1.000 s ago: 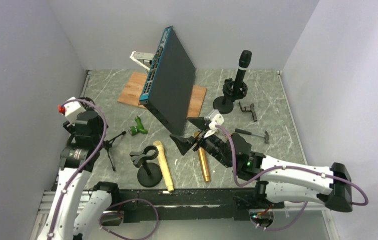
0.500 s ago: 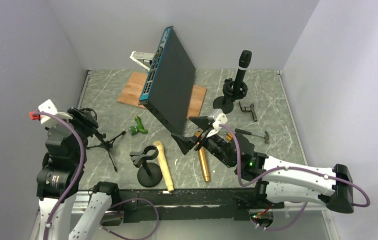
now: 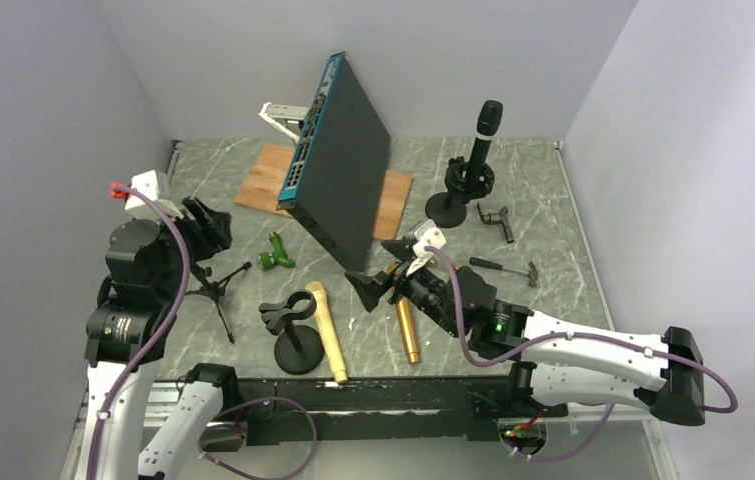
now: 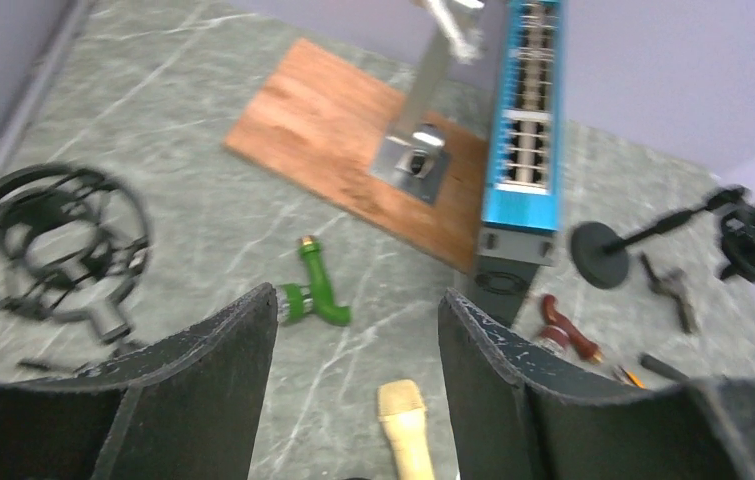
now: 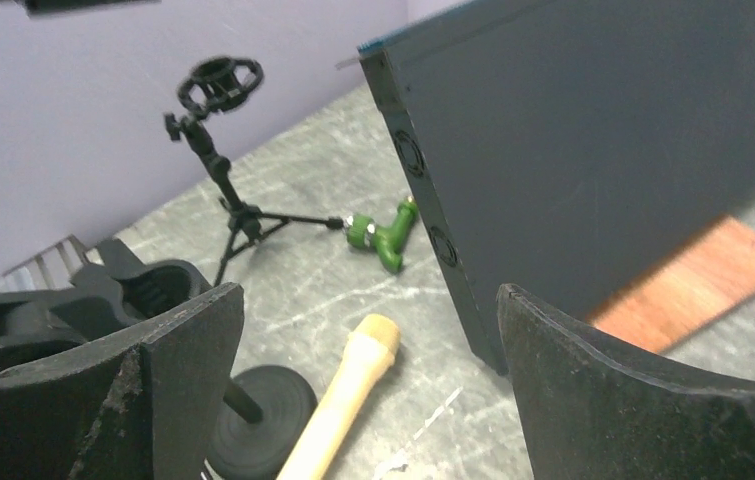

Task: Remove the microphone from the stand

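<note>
Left arm: over the last second the wrist swings out toward the left wall, then comes back in. The left gripper (image 3: 206,226) now hangs above the small tripod (image 3: 215,292), aimed toward the middle of the worktop (image 3: 553,230). Its fingers (image 4: 203,385) are spread with nothing between them; a green nozzle (image 4: 315,295) shows through the gap.

Right arm: only a slight shift. The forearm reaches leftward from its base. The right gripper (image 3: 378,270) sits low, just beside the bottom corner of the leaning network switch (image 3: 338,160). Its fingers are wide apart and empty.

The black microphone (image 3: 485,128) is unmoved. It stands upright in the stand (image 3: 446,208) at the far right of the worktop, well apart from both grippers.

Judgement: the motion so far is repositioning only. Removal is not started and neither arm is yet on approach.
</note>
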